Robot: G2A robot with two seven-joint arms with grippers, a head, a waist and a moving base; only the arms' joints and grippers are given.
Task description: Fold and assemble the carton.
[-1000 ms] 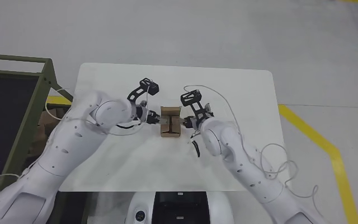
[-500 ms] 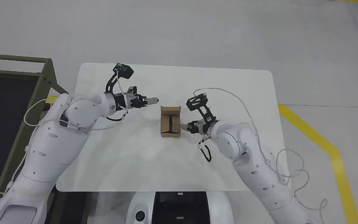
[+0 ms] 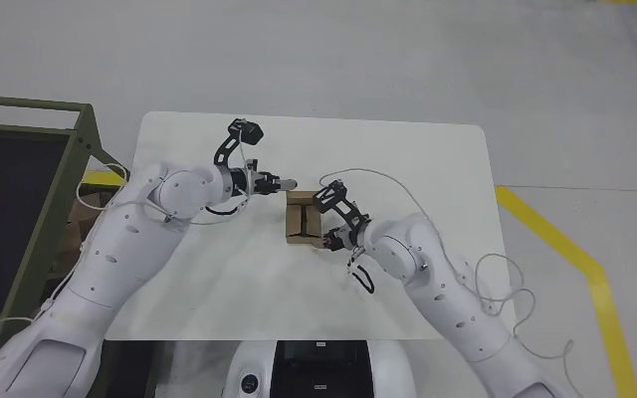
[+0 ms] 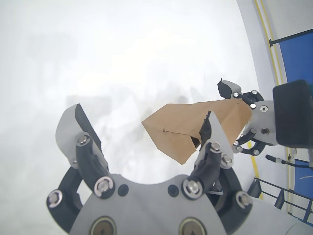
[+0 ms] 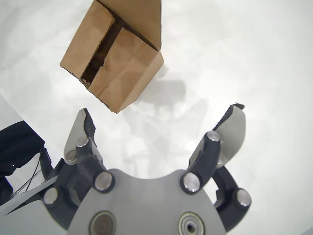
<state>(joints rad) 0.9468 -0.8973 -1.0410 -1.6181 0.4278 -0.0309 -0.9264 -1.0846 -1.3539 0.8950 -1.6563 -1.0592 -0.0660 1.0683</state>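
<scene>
Left gripper (image 4: 143, 117) has its fingers spread wide around nothing, just beside the carton (image 3: 303, 217), and the right gripper (image 5: 159, 113) is spread too, close at its other side (not touching, far as I can see). Carton sits mid table (image 3: 418, 159), two flaps folded in with a gap between, another sticking up

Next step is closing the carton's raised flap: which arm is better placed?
Probably left. The right end effector, open, faces the carton close up, but with the raised flap just beyond. The left end effector, also open, sits off the carton's far corner.
</scene>
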